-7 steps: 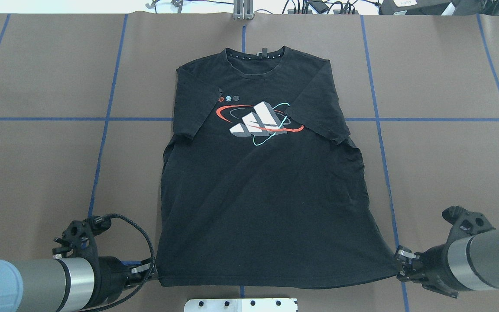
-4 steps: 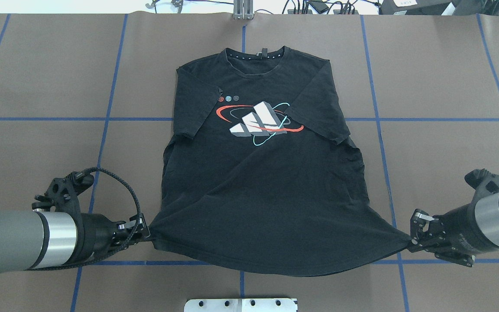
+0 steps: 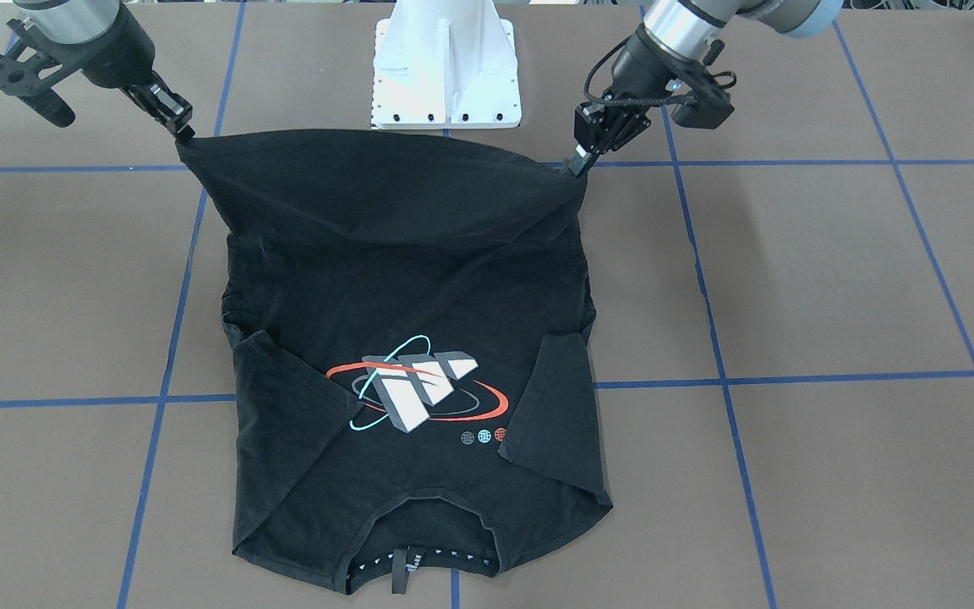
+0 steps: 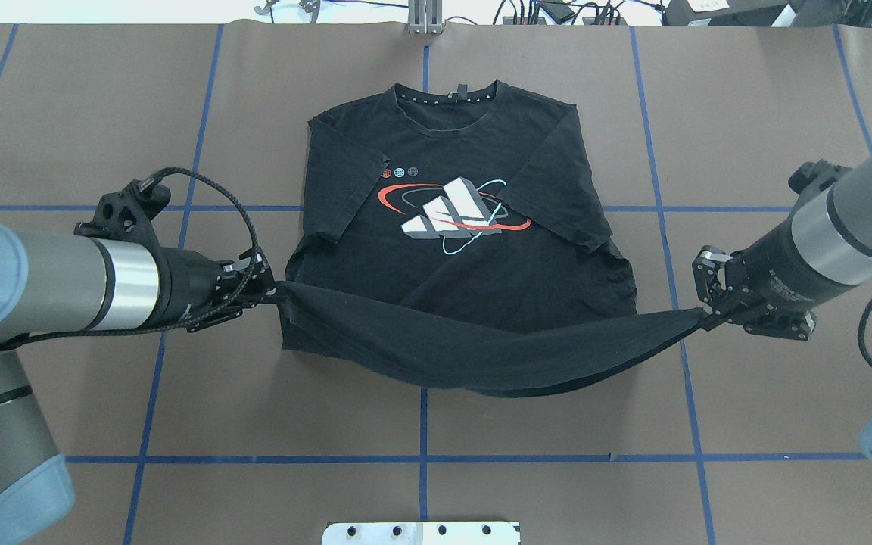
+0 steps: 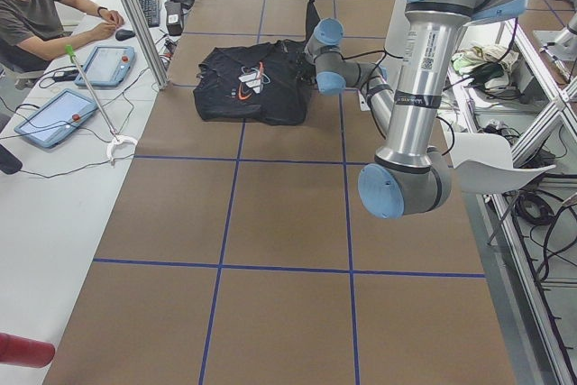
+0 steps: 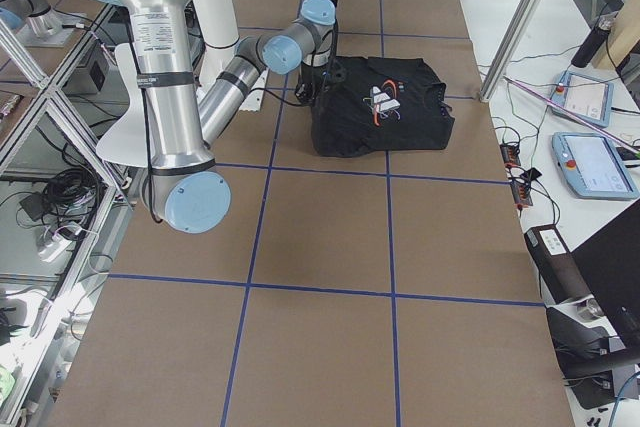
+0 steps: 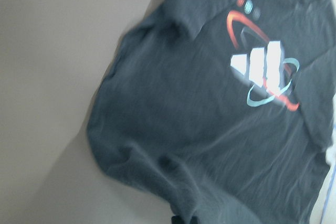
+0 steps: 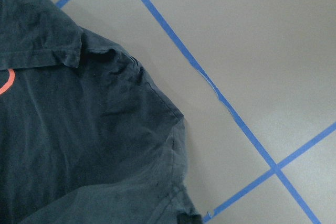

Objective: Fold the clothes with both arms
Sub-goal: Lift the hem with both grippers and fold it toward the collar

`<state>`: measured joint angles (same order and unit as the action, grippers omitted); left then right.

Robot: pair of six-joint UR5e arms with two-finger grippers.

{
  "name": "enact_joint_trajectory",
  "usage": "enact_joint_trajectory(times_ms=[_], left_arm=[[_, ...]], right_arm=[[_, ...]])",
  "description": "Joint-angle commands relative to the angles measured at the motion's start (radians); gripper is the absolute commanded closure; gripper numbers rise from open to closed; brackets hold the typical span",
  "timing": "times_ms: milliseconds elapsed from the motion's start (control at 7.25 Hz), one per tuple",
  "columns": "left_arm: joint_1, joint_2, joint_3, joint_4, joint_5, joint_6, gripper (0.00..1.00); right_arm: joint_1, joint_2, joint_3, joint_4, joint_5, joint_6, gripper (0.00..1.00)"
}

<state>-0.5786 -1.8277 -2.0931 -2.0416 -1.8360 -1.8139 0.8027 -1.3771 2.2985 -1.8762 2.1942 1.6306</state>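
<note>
Left gripper (image 4: 268,288) is clenched on the T-shirt (image 4: 474,295) at the hem corner on the robot's left. Right gripper (image 4: 706,312) is clenched on the opposite hem corner. Each of the 2 corners is pinched between the fingertips and held clear of the table (image 4: 65,363).

Position of the garment:
- The hem spans between the 2 grippers as a taut band that sags lowest near its middle.
- From this band the fabric slopes down toward the chest, which lies flat on the table.
- The chest graphic (image 4: 451,216) faces up, well apart from both grippers.
- The collar (image 4: 447,102) lies at the edge farthest from the robot.
- The 2 sleeves are folded inward over the body, 1 on each side of the graphic.

The left arm (image 4: 42,280) and the right arm (image 4: 845,219) reach in from opposite sides, with the garment between them. The white mounting base (image 3: 445,68) stands just behind the raised hem in the front-facing view. The left wrist view is blurred. The right wrist view shows the shirt's side edge beside a blue tape line (image 8: 210,87).
</note>
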Motion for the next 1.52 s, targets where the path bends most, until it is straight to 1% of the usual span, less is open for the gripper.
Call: enact_joint_trajectory(times_ms=[0, 138, 276, 414, 552, 690, 828, 966, 1242, 1380], left_arm=[[-0.117, -0.074, 0.117, 0.014, -0.034, 0.089, 1.00], [-0.141, -0.097, 0.178, 0.009, -0.032, 0.119, 1.00], [-0.153, -0.149, 0.247, 0.004, -0.032, 0.119, 1.00], [-0.161, -0.200, 0.313, 0.001, -0.029, 0.119, 1.00], [-0.182, -0.249, 0.384, -0.002, -0.028, 0.131, 1.00], [-0.217, -0.289, 0.448, -0.003, -0.028, 0.172, 1.00], [-0.240, -0.307, 0.493, -0.005, -0.028, 0.203, 1.00], [-0.251, -0.317, 0.539, -0.021, -0.026, 0.229, 1.00], [-0.260, -0.353, 0.704, -0.179, -0.025, 0.235, 1.00], [-0.263, -0.370, 0.756, -0.225, -0.022, 0.235, 1.00]], right_arm=[[0.103, 0.151, -0.174, -0.072, 0.004, -0.093, 1.00], [0.177, 0.218, -0.276, -0.080, 0.009, -0.153, 1.00], [0.206, 0.263, -0.368, -0.080, 0.006, -0.223, 1.00], [0.214, 0.345, -0.486, -0.071, -0.001, -0.238, 1.00], [0.214, 0.409, -0.596, -0.037, -0.005, -0.245, 1.00], [0.228, 0.471, -0.735, 0.039, -0.007, -0.267, 1.00], [0.240, 0.519, -0.848, 0.119, -0.007, -0.282, 1.00], [0.234, 0.582, -0.967, 0.161, -0.010, -0.282, 1.00], [0.215, 0.593, -1.103, 0.314, -0.089, -0.285, 1.00], [0.204, 0.593, -1.131, 0.348, -0.090, -0.279, 1.00]])
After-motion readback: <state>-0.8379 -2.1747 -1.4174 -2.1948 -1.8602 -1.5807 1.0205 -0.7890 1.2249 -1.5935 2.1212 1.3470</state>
